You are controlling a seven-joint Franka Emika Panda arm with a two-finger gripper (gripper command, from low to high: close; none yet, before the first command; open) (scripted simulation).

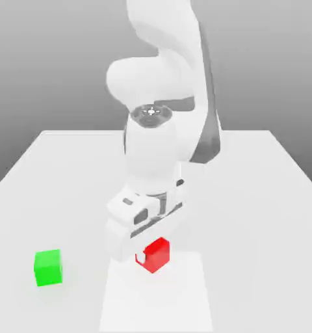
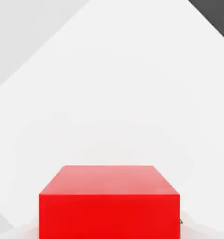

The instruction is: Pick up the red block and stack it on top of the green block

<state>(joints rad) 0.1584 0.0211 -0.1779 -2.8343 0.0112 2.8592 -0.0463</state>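
closed on the red block [image 1: 160,255] with the gripper [image 1: 152,256], drawn in only as far as the cube's width allows. presses a pale, smooth fingertip [image 1: 141,258] against a side face. sits turned in the exterior view, with crisp straight edges, plain matte red sides and a corner aimed downward. shows in the hand view as a flat, paler pinkish top over a deep, even red side. cannot tell from these angles whether lifted or touching the surface below.

spreads above into a blocky white hand [image 1: 145,224], rounded at the corners, tilted across the exterior view and inset with dark grey strips. climbs from there into the arm [image 1: 152,153], all glossy-looking white shells and bulging curves, with a dark ring at a joint and a grey band along the exterior view's right side.

lies beneath, near the red block, as a brighter white flat panel [image 1: 155,302], straight-sided and without grain. stands well apart toward the exterior view's left as the green block [image 1: 48,268], upright on the table [image 1: 249,214], plain and sharp-edged, with a bare top. stretches all around as smooth, pale grey tabletop.
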